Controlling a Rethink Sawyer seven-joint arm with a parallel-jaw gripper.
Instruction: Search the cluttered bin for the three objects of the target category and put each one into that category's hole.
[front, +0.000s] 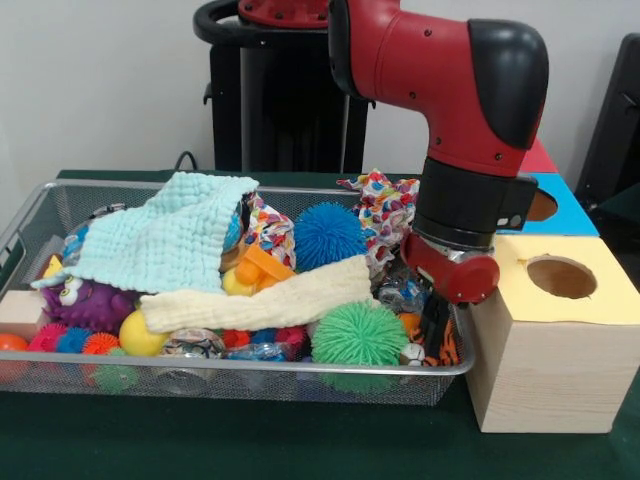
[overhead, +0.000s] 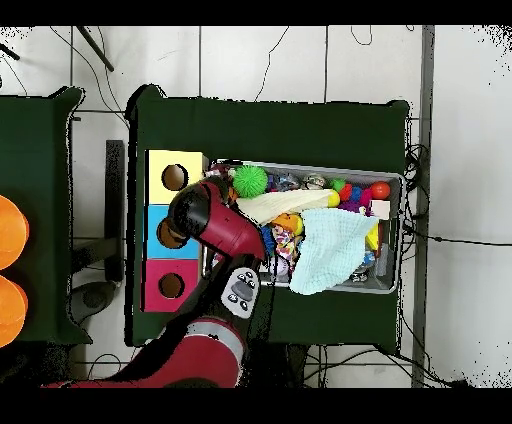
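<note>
- wire bin (front: 30, 215) packed: cloths, spiky balls; target category unclear, candidates inside it
- arm (front: 470, 110) down at the end nearest yellow hole box (front: 560, 330)
- gripper (front: 435, 325) sunk in clutter, jaws hidden, can't tell grip
- judged: search/grasp step; next, lift clear, carry to a hole

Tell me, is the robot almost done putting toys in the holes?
Not yet, it seems. The yellow box's hole looks empty. The gripper is down in the wire bin at the box end; whether it holds anything is hidden. The bin is full of toys, so sorting remains.
</note>
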